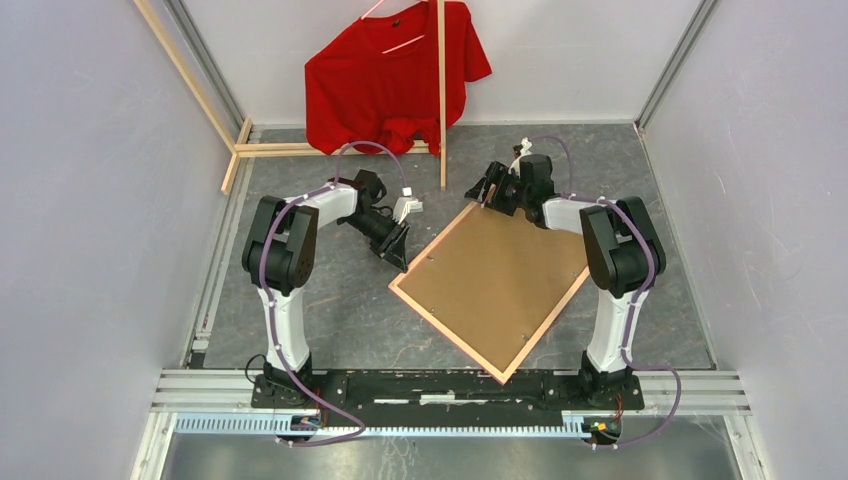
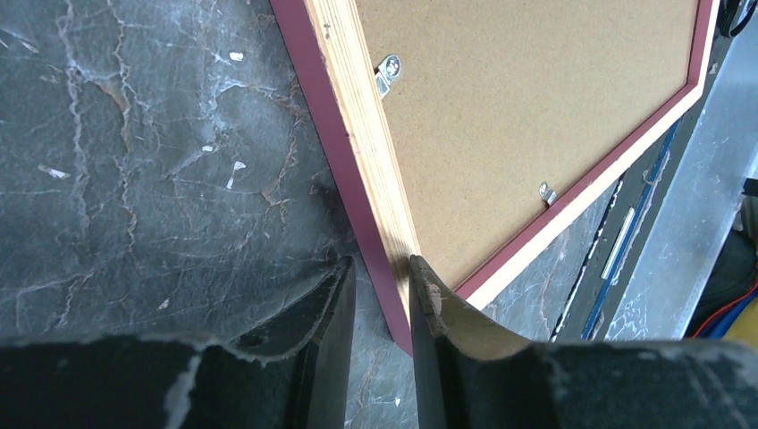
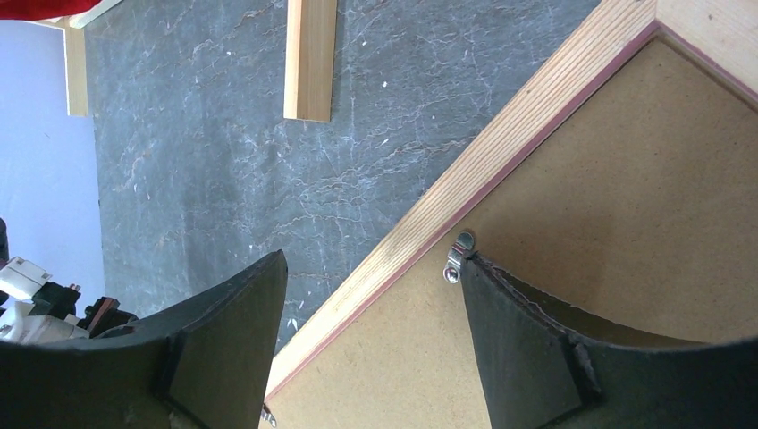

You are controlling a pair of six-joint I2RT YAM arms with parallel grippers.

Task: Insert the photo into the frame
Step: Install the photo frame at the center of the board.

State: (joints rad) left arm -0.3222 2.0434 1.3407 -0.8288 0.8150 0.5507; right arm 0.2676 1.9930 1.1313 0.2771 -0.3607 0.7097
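The frame (image 1: pixel 430 247) lies back-up on the grey table, turned diagonally, with a brown backing board (image 1: pixel 495 285) filling its back. The photo is hidden. My left gripper (image 1: pixel 400 250) is at the frame's left corner. In the left wrist view the left gripper (image 2: pixel 383 268) is closed around the pale wood rail (image 2: pixel 357 134), one finger on each side of it. My right gripper (image 1: pixel 485 195) hovers over the far corner. In the right wrist view the right gripper (image 3: pixel 371 259) stands open astride the rail (image 3: pixel 501 143), one fingertip beside a metal clip (image 3: pixel 459 255).
A red shirt (image 1: pixel 390 80) hangs on a wooden-stick rack (image 1: pixel 441 90) at the back, and one stick end (image 3: pixel 309 58) stands close to the frame's far corner. White walls close in both sides. An aluminium rail (image 1: pixel 450 385) carries the arm bases at the near edge.
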